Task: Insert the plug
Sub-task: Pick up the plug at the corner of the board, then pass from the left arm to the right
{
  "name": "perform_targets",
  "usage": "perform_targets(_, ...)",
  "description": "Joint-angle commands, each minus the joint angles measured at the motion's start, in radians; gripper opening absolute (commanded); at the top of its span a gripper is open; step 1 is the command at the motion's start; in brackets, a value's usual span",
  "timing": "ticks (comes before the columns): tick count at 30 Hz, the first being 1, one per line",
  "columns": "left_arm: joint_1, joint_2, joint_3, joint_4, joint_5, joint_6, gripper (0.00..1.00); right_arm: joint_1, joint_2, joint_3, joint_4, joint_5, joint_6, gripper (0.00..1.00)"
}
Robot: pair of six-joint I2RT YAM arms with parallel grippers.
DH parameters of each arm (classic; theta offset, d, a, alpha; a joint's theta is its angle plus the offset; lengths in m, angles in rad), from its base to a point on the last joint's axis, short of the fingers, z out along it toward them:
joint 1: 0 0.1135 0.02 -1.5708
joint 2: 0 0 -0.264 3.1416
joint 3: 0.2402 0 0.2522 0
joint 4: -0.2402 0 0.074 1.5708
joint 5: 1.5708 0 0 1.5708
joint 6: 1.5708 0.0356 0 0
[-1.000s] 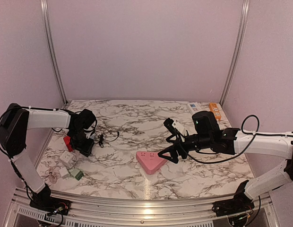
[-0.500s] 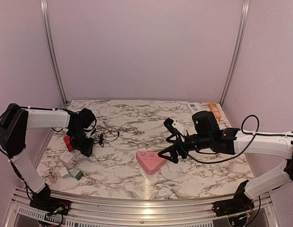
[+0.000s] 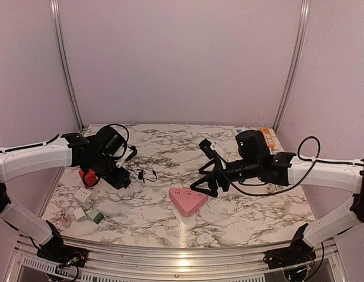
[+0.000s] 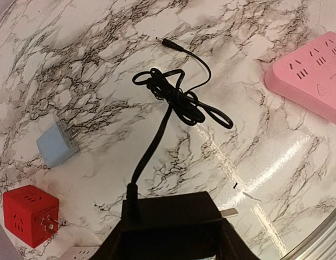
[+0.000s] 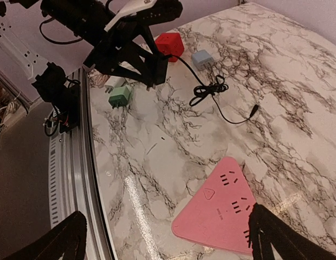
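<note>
Left wrist view: clamped black plug (image 4: 168,214) between left gripper (image 4: 173,244) fingers above marble table (image 4: 76,65), cable (image 4: 179,103) trailing down. Hovered beside pink power strip (image 3: 188,200), right gripper (image 3: 202,167) fingers spread wide.

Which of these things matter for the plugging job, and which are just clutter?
Job: black power adapter, pink power strip.
Lying about: red cube socket, blue adapter, green adapter, orange power strip.

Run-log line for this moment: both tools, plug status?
left tool: shut on black adapter | right tool: open above pink power strip | plug: not inserted
</note>
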Motion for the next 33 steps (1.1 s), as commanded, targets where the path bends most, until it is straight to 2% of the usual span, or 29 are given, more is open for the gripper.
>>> perform_targets(1, -0.134, -0.034, 0.03, 0.016, -0.08, 0.084, 0.04, 0.003, 0.016, 0.096, -0.027, -0.121, 0.031, 0.99)
perform_targets(9, -0.377, -0.066, 0.049, 0.094, -0.259, 0.176, 0.0, 0.002, 0.083, 0.204, -0.103, -0.215, 0.045, 0.97)
perform_targets(19, -0.52, -0.242, -0.049, 0.297, -0.303, 0.282, 0.0, 0.002, 0.138, 0.23, -0.064, -0.294, 0.091, 0.96)
perform_targets(23, -0.575, -0.262, -0.059, 0.303, -0.335, 0.322, 0.0, 0.002, 0.167, 0.265, -0.061, -0.312, 0.122, 0.96)
perform_targets(26, -0.616, -0.239, -0.047, 0.277, -0.397, 0.344, 0.0, 0.003, 0.185, 0.291, -0.05, -0.328, 0.162, 0.95)
perform_targets(33, -0.682, -0.161, 0.003, 0.233, -0.445, 0.373, 0.0, 0.009, 0.228, 0.337, -0.051, -0.395, 0.211, 0.91)
